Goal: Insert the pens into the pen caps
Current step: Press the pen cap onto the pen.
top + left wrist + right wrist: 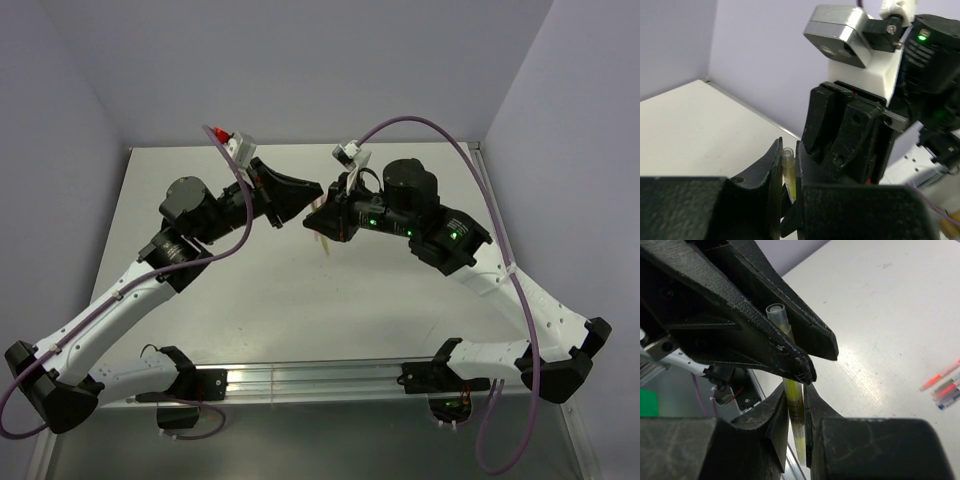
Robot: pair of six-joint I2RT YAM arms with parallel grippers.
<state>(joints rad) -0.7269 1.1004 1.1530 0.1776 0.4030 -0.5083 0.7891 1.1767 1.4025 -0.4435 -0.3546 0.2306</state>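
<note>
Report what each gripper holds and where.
Both hold one yellow pen: the left gripper pinches it just below its clear end, the right gripper lower down.

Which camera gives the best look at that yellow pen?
The right wrist view: the yellow pen shows most of its length there, pinched by the right gripper. The left wrist view shows only its clear end, and the top view shows just a faint pale sliver.

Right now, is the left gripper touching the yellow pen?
Touching. In the left wrist view the left gripper is closed on the yellow pen, its fingers pressed against both sides with no gap visible.
</note>
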